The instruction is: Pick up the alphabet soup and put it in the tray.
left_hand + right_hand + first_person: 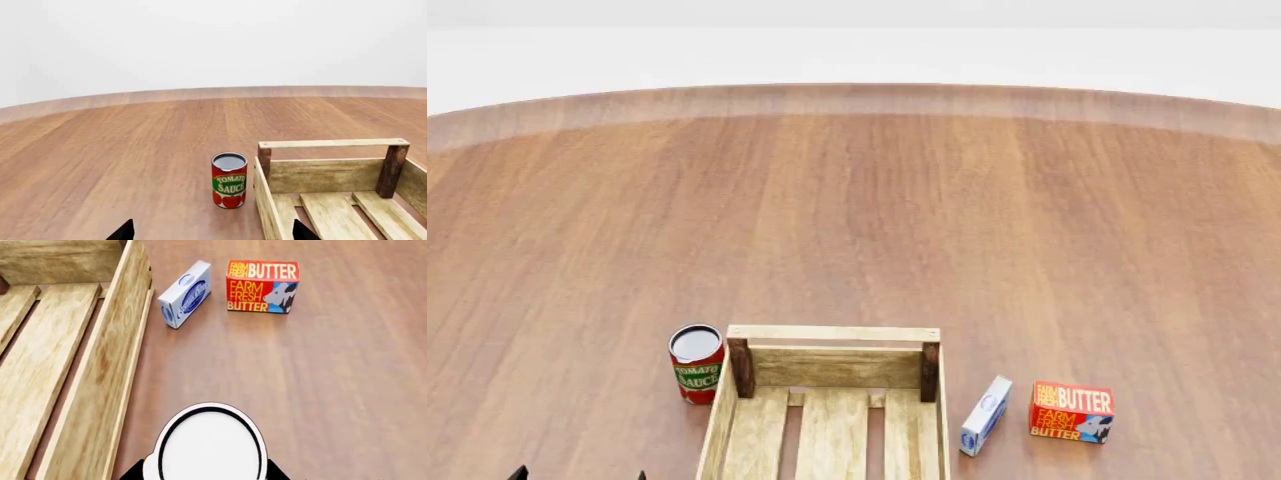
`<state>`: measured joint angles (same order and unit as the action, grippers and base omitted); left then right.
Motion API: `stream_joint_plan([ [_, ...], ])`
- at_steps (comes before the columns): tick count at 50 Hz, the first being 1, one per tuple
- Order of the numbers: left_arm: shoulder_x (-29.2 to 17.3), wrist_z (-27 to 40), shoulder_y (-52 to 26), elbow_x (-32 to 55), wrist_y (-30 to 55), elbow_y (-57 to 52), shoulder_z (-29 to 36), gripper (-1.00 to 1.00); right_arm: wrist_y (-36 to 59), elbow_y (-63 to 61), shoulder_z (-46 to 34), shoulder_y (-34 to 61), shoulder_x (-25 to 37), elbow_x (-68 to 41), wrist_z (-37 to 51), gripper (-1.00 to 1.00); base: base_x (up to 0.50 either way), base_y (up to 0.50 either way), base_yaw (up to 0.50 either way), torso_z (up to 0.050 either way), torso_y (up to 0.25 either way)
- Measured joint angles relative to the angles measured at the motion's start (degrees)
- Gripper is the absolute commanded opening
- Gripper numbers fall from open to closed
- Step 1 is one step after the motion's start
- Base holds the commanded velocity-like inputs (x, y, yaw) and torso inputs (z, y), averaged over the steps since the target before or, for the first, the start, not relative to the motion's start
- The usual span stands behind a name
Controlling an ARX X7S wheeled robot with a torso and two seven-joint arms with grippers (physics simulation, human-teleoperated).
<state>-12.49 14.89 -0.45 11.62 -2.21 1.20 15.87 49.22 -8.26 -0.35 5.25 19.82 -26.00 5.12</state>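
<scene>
Soup (210, 444) upright, axis vertical, white top facing the right wrist camera, between right gripper (205, 471) fingertips; grasp indeterminate. Tray (100, 365) just beside; butter (261, 286) beyond. Left gripper (212, 231) spread.

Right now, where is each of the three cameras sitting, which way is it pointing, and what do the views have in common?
Head view: high on the robot, looking forward and down at the wooden tray, tomato sauce can and butter box; dark left fingers at the bottom edge.
Left wrist view: low, facing the tomato sauce can and tray end; dark fingers show.
Right wrist view: above a white-topped can between its fingers, beside the tray.
All share the tray.
</scene>
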Motion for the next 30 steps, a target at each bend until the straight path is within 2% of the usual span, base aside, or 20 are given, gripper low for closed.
stream_joint_plan([
  [18, -0.32, 0.35, -0.04, 0.32, -0.09, -0.06, 0.43, 1.00, 0.71, -1.11, 0.13, -0.46, 0.48, -0.94, 1.11, -1.00, 0.00, 0.00, 0.00, 0.000, 0.001],
  [30, -0.48, 0.54, -0.18, 0.50, -0.26, 0.13, 0.73, 1.00, 4.61, -6.25, 0.49, -0.33, 1.34, -2.98, 2.10, -1.00, 0.00, 0.00, 0.00, 0.000, 0.000],
])
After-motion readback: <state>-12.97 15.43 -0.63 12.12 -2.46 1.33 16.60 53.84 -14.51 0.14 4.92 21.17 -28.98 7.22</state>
